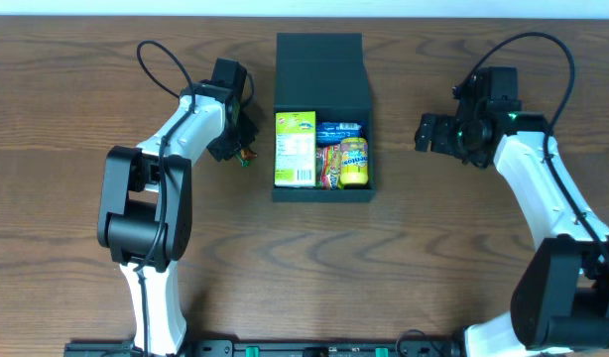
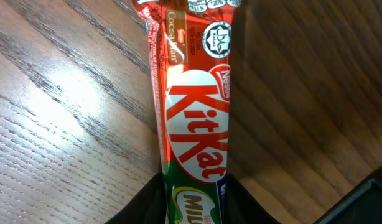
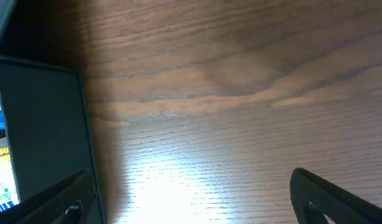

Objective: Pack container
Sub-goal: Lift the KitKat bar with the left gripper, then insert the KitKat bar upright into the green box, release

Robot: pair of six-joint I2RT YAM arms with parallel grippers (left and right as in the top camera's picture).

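Observation:
The dark teal container [image 1: 322,194] stands open at the table's middle, its flap lid [image 1: 320,69] folded back. Inside lie a yellow-green packet [image 1: 295,148], a blue packet [image 1: 340,129] and a yellow packet [image 1: 353,164]. My left gripper [image 1: 241,151] is left of the container, shut on a red KitKat bar [image 2: 194,118] that lies along the wood; its fingers [image 2: 191,199] clamp the green end. My right gripper [image 1: 430,134] is open and empty to the right of the container; the container's wall shows in the right wrist view [image 3: 45,137].
The wooden table [image 1: 433,258] surrounds the container. A dark edge of the container shows at the lower right of the left wrist view [image 2: 359,205]. Both arm bases stand at the front edge.

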